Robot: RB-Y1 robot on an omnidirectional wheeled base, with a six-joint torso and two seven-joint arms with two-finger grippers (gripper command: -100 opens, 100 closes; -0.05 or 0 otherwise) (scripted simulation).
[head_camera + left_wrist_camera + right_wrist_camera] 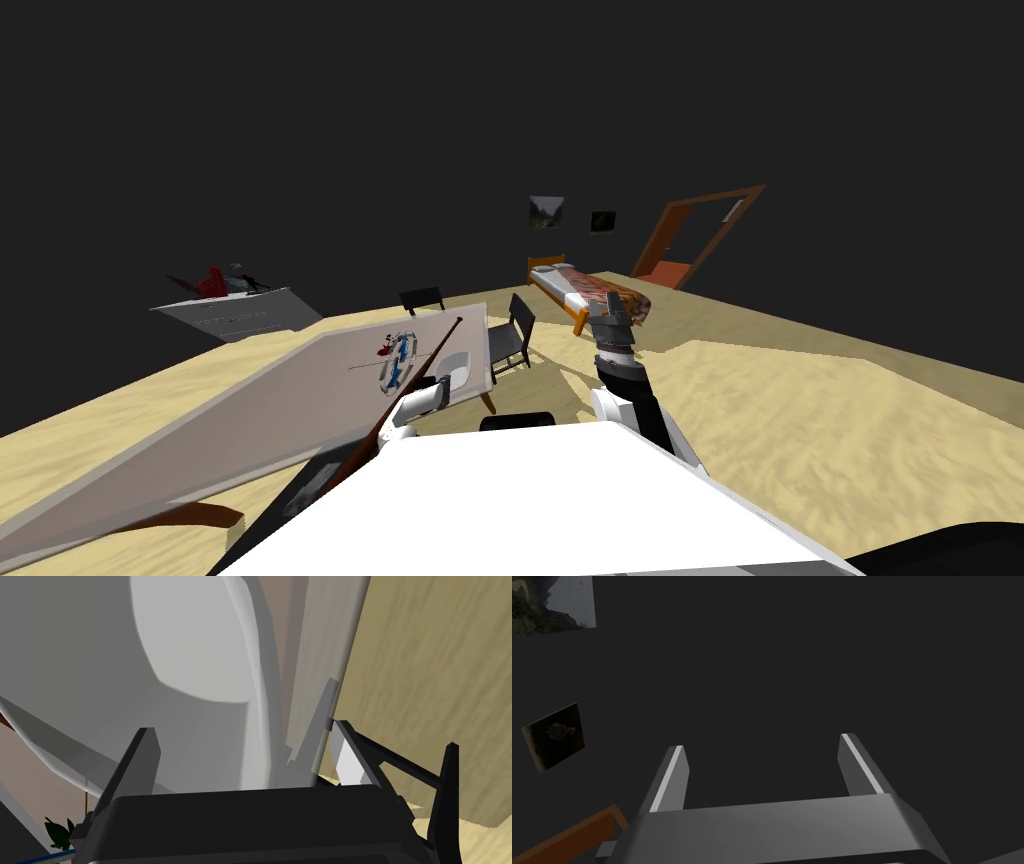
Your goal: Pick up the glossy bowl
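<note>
Grey-pink table (250, 400) taken as landmark; slant in head view down to camera roll, not the table. Dark chair (512, 335) just off the table's short end.

White bowl (455, 366) upright on the table, at the corner by that chair, just inside the table's edge. Seen close from the left wrist, with pale hollow and curved wall (200, 641). Round, so no long axis to line up with. What counts is the wall, running roughly in line with the fingers.

Left gripper (244, 727) over that same table corner, right at the bowl. Fingers (347, 753) spread wide, holding nothing yet. One finger looks to sit over the bowl's hollow, the other outside it past the table's edge, with sandy floor (440, 651) behind. Bowl wall therefore between the two, somewhat nearer the outer one. Contact with the wall not readable from here.

Right gripper (762, 742) raised well clear of the table on the chair side, spread and empty, facing a dark wall. Far from the bowl, so the left arm is plainly the one to use.

Judged step: pinch on the bowl's wall about to be made. Likely need: ease a little deeper if not seated, close across the wall, lift straight up off the table. Risk: thin smooth wall tipping or slipping off the table's edge.
</note>
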